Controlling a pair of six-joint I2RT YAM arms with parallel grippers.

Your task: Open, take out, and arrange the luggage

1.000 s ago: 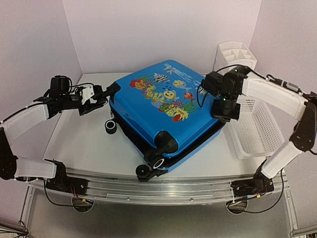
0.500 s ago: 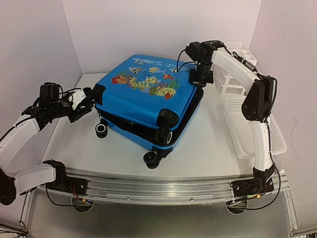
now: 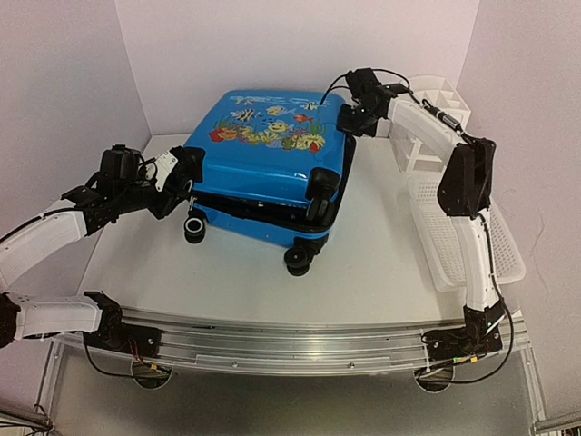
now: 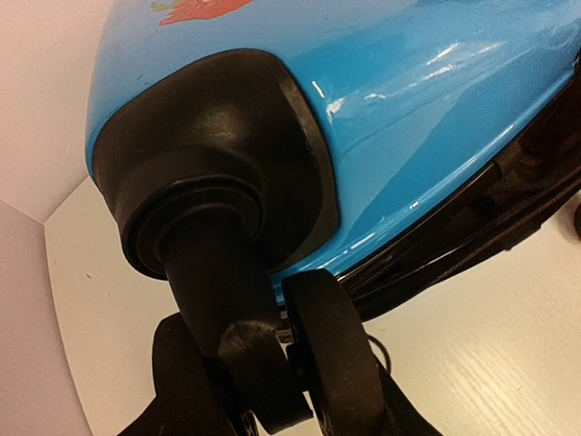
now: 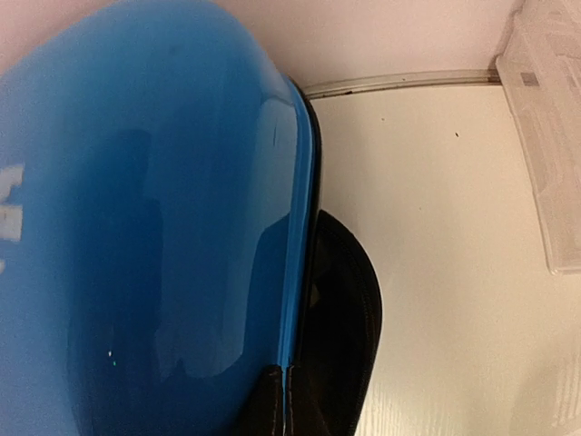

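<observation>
Looks like a robotics lab test cell: bare pale walls (image 3: pixel 272 45) boxing in a white table (image 3: pixel 381 272), arm bases (image 3: pixel 123 331) bolted to a metal rail (image 3: pixel 300 341) along the bottom edge.

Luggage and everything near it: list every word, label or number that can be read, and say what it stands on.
Nothing can be read.
Pale lettering on the luggage lid, above the fish print: too blurred to read.
Grey patch on the white plastic container, right wrist view: perhaps a label, unreadable.

Top view looks down from behind; wrist views hug the luggage (image 3: pixel 263 154) (all share it).
</observation>
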